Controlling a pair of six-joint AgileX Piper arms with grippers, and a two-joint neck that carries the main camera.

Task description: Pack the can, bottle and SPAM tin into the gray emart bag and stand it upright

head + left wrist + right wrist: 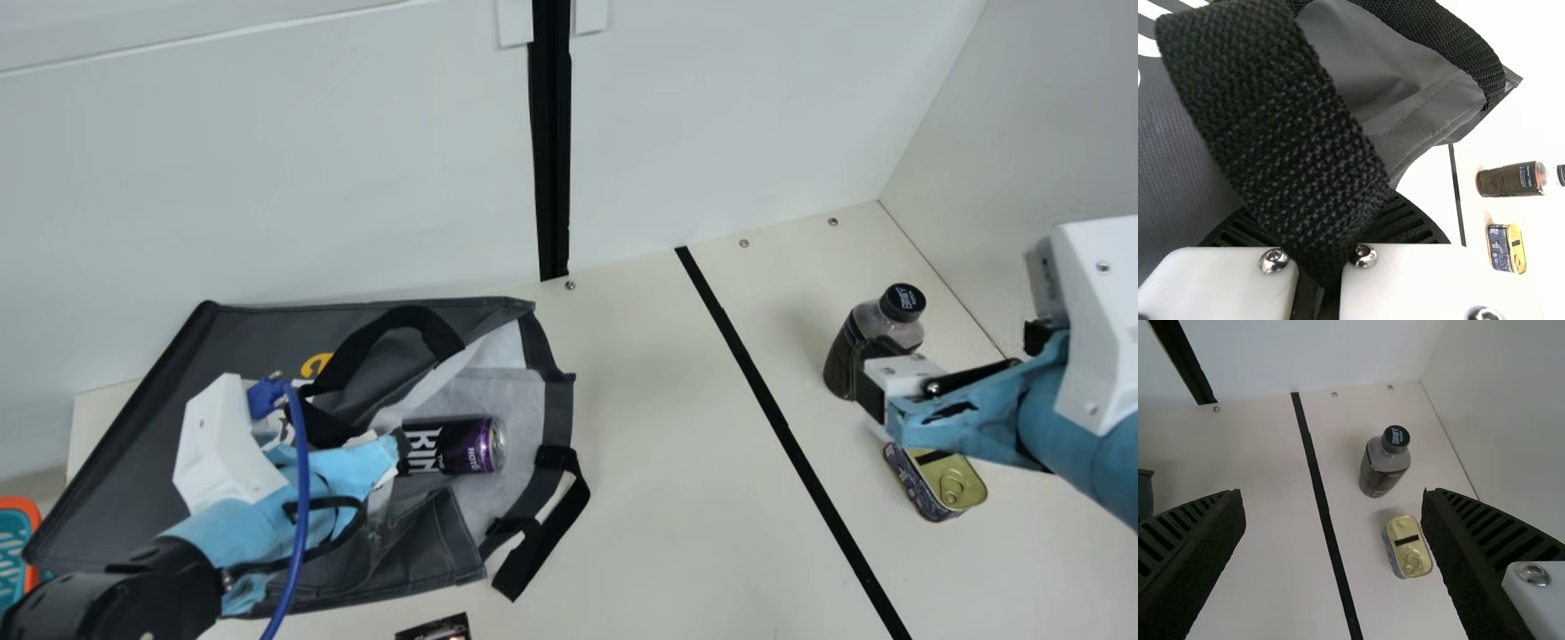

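In the main view my left gripper (399,452) is over the gray bag (116,471), which lies flat, mouth facing right. The purple-black can (473,446) lies on its side in the mouth, beside that gripper. The left wrist view shows my left gripper (1329,217) shut on a black bag strap (1275,113). My right gripper (873,354) overlaps the upright dark bottle (853,331) in the main view. In the right wrist view this gripper (1333,501) stands open, with the bottle (1382,469) and SPAM tin (1410,550) on the table beyond its fingers, untouched.
Another black strap (524,560) hangs out over the table (658,498) at the bag's right. A black tape line (773,413) separates the bag from the bottle. An orange-teal object (16,551) sits at far left, a small dark item (436,629) at the front edge.
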